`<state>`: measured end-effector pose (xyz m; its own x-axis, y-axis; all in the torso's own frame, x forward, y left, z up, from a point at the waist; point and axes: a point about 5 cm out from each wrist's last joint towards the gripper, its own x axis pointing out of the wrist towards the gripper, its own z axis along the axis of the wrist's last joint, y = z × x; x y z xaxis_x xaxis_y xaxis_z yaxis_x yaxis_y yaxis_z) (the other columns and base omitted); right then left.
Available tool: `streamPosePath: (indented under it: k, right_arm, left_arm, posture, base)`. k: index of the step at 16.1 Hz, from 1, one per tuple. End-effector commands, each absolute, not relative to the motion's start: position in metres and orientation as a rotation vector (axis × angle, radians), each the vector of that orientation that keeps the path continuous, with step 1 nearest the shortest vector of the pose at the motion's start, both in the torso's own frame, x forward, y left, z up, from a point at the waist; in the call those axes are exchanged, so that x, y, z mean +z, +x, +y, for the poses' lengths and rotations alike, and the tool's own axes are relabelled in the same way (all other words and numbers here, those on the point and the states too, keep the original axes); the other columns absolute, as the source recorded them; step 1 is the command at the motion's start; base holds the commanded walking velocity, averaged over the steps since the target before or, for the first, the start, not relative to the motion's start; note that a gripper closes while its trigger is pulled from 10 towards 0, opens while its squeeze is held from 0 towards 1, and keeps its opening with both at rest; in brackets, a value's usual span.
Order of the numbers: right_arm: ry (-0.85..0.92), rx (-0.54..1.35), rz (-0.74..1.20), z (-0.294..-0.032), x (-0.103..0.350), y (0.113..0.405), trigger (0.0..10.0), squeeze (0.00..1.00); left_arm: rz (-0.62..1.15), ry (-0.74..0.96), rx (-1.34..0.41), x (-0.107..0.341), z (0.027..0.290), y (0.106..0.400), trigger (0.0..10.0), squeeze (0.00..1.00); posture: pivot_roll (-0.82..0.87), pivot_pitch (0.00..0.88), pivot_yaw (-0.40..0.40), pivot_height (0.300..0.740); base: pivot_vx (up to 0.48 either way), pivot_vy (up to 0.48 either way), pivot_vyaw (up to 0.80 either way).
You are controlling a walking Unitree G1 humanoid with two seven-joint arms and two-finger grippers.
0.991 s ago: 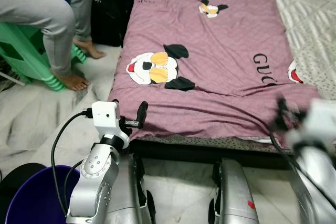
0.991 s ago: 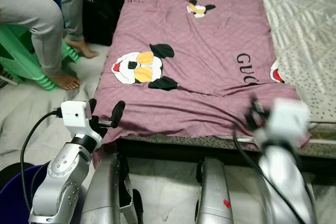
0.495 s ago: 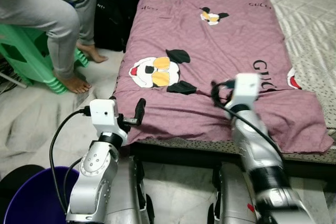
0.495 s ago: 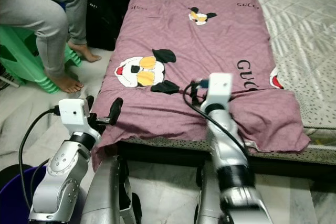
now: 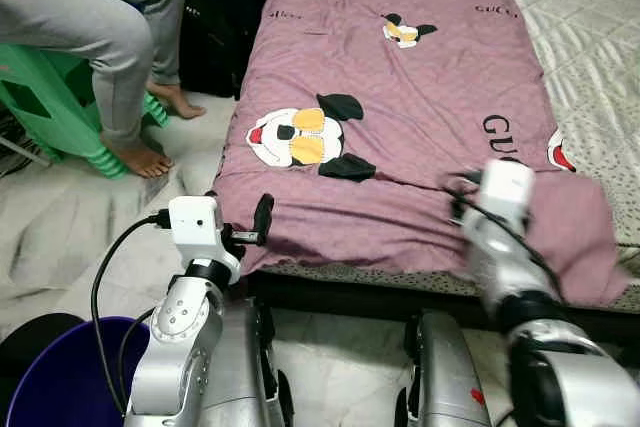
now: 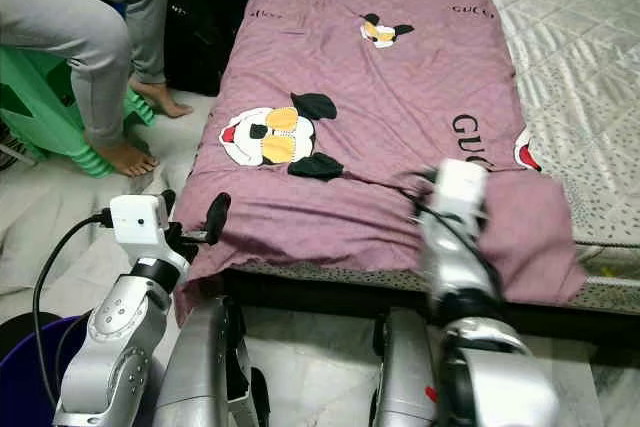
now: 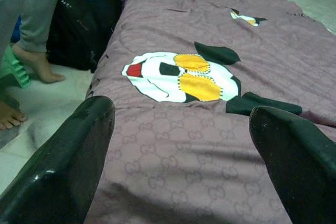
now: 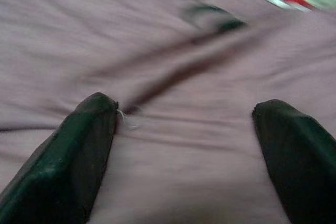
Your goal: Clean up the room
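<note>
A mauve blanket (image 5: pixel 400 77) printed with cartoon faces covers the bed, its front edge hanging over the side. My left gripper (image 6: pixel 192 215) is open just before the blanket's front left corner (image 7: pixel 157 182), with nothing between its fingers. My right arm (image 5: pixel 500 237) is blurred and reaches over the blanket's front right part. The right gripper (image 8: pixel 184 145) is open just above a fold in the cloth (image 8: pixel 173 77) and holds nothing.
A person sits on a green stool (image 5: pixel 50 107) at the left, with bare feet (image 5: pixel 140 157) on the floor. A black bag (image 5: pixel 215 27) stands beside the bed. A purple bucket (image 5: pixel 60 382) is by my left leg. A white patterned mattress (image 5: pixel 590 57) lies to the right.
My right arm swung from the far right to the blanket's middle, then back toward the right front part. The left arm has barely moved. The view shifted slightly.
</note>
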<state>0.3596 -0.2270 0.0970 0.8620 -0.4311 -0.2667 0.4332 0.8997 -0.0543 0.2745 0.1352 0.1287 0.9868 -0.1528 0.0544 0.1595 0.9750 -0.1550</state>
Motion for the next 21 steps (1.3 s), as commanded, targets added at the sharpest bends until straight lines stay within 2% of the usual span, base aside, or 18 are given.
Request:
streamPosePath:
  k: [1, 3, 5, 9, 11, 12, 14, 17, 20, 21]
  right_arm:
    - [0.024, -0.505, 0.332, -0.237, 0.081, 0.348, 10.0, 0.43]
    - [-0.012, -0.567, 0.337, -0.260, 0.067, 0.326, 10.0, 0.44]
    - [-0.039, -0.578, 0.356, -0.268, 0.053, 0.305, 10.0, 0.44]
    - [-0.060, -0.559, 0.438, -0.264, 0.030, 0.244, 10.0, 0.44]
    - [-0.051, -0.555, 0.439, -0.263, 0.030, 0.231, 10.0, 0.44]
    - [-0.052, -0.542, 0.411, -0.262, 0.034, 0.228, 10.0, 0.44]
    - [-0.100, -0.478, 0.234, -0.258, 0.063, 0.239, 10.0, 0.44]
    - [-0.300, -0.472, -0.008, -0.252, 0.118, 0.247, 10.0, 0.44]
    - [-0.283, -0.419, -0.163, -0.234, 0.157, 0.261, 10.0, 0.42]
    - [-0.215, -0.371, -0.171, -0.224, 0.160, 0.266, 10.0, 0.14]
  left_arm:
    - [-0.050, -0.150, -0.140, 0.130, 0.139, 0.273, 10.0, 0.00]
    - [-0.048, -0.153, -0.136, 0.130, 0.140, 0.272, 10.0, 0.00]
    - [-0.042, -0.152, -0.135, 0.128, 0.141, 0.271, 10.0, 0.00]
    - [-0.032, -0.152, -0.142, 0.126, 0.141, 0.271, 10.0, 0.00]
    - [-0.031, -0.151, -0.144, 0.126, 0.142, 0.272, 10.0, 0.00]
    - [-0.031, -0.150, -0.146, 0.126, 0.142, 0.272, 10.0, 0.00]
    - [-0.035, -0.148, -0.150, 0.127, 0.143, 0.274, 10.0, 0.00]
    - [-0.059, -0.141, -0.147, 0.133, 0.145, 0.275, 10.0, 0.00]
    - [-0.060, -0.137, -0.144, 0.132, 0.147, 0.275, 10.0, 0.00]
    - [-0.059, -0.136, -0.143, 0.130, 0.147, 0.276, 10.0, 0.00]
  posture:
    - [0.09, 0.156, 0.061, 0.534]
    - [0.08, 0.160, 0.061, 0.534]
    - [0.07, 0.162, 0.060, 0.534]
    - [0.06, 0.164, 0.067, 0.534]
    - [0.05, 0.164, 0.073, 0.534]
    - [0.05, 0.163, 0.077, 0.534]
    - [0.04, 0.153, 0.085, 0.534]
    - [0.04, 0.142, 0.086, 0.534]
    - [0.03, 0.123, 0.090, 0.534]
    - [0.03, 0.116, 0.090, 0.534]
  base:
    - [0.000, 0.000, 0.00]
    - [0.000, 0.000, 0.00]
    - [0.000, 0.000, 0.00]
    - [0.000, 0.000, 0.00]
    - [0.000, 0.000, 0.00]
    - [0.000, 0.000, 0.00]
    - [0.000, 0.000, 0.00]
    - [0.000, 0.000, 0.00]
    - [0.000, 0.000, 0.00]
    - [0.000, 0.000, 0.00]
